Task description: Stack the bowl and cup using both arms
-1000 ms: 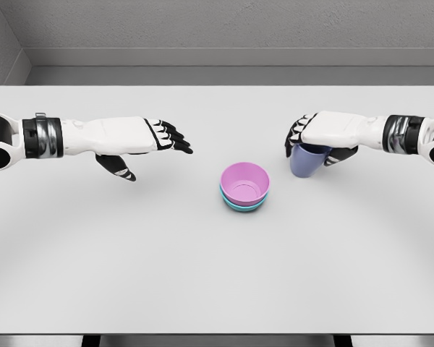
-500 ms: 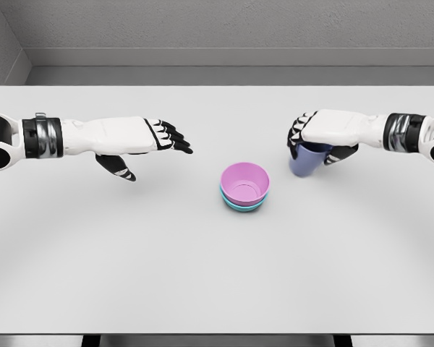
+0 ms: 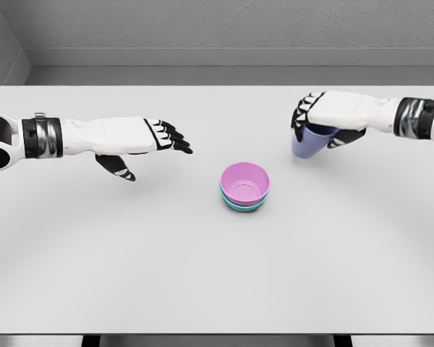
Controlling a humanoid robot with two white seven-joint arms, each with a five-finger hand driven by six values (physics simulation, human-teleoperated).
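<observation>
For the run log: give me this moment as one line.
right hand: shut on blue cup, held clear of table | left hand: open, idle | pink bowl: nested in teal bowl | cup not yet stacked

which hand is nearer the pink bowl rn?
Right, narrowly. The right hand grips the blue cup up and to the right of the pink bowl. The left hand hovers open, farther off to the bowl's left.
</observation>
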